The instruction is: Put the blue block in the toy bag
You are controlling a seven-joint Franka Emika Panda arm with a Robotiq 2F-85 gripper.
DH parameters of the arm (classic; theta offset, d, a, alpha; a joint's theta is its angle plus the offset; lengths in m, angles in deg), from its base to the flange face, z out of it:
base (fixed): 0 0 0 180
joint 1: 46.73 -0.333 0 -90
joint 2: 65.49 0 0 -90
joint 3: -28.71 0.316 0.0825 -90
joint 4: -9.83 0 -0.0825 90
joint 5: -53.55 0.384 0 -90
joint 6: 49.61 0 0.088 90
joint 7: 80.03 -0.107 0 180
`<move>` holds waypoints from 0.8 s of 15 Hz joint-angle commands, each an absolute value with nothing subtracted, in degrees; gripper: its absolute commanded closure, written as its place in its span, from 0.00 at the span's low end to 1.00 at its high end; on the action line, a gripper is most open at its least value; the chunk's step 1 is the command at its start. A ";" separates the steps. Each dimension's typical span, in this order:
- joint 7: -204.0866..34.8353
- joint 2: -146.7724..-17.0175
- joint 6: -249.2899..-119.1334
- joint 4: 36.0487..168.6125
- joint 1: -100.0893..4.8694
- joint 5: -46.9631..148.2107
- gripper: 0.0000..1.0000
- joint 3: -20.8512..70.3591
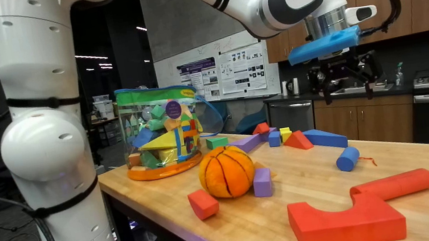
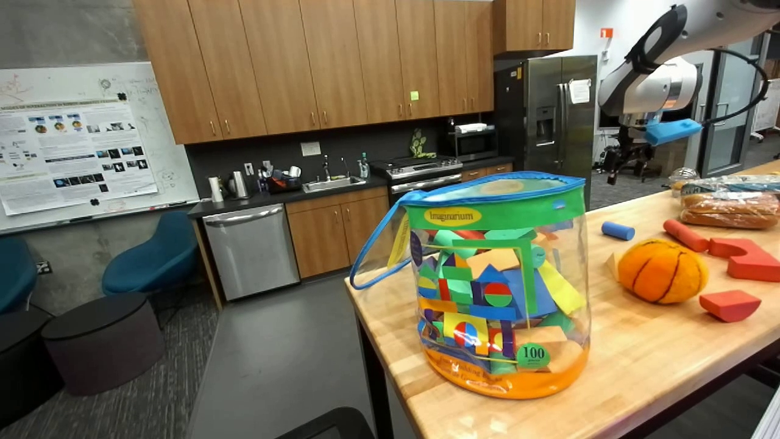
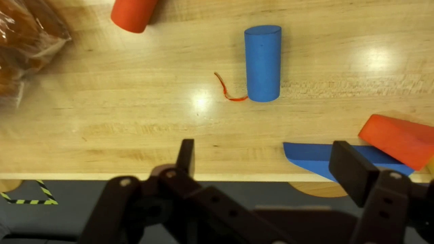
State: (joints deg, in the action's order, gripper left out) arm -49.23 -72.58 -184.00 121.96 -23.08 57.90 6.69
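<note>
The blue block (image 1: 348, 159) is a small solid blue cylinder lying on its side on the wooden table. It also shows in an exterior view (image 2: 618, 230) and in the wrist view (image 3: 263, 64). A thin red string lies at its end. The toy bag (image 1: 142, 94) is see-through with green edging, an orange base and coloured blocks inside. It stands upright at a table end, also in an exterior view (image 2: 518, 210). Its blue-edged clear flap hangs at the side. My gripper (image 3: 262, 149) is open and empty, high above the table near its edge (image 1: 349, 96), apart from the blue block.
An orange ball (image 1: 227, 172) lies between bag and blue block. A purple block (image 1: 262, 182), red arch (image 1: 349, 223), red cylinder (image 1: 394, 186), blue wedge (image 1: 325, 138) and small blue cube (image 1: 274, 139) lie around. Bagged bread (image 2: 728, 207) lies at the far end.
</note>
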 commanded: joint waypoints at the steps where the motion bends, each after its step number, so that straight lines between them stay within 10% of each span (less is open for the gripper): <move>1: -41.89 -70.34 -182.21 123.87 -22.27 59.95 0.00 8.50; 12: -44.61 -74.68 -182.11 122.13 -22.97 57.20 0.00 8.71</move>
State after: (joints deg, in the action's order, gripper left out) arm -44.41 -73.04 -182.08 122.52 -23.10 58.32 7.93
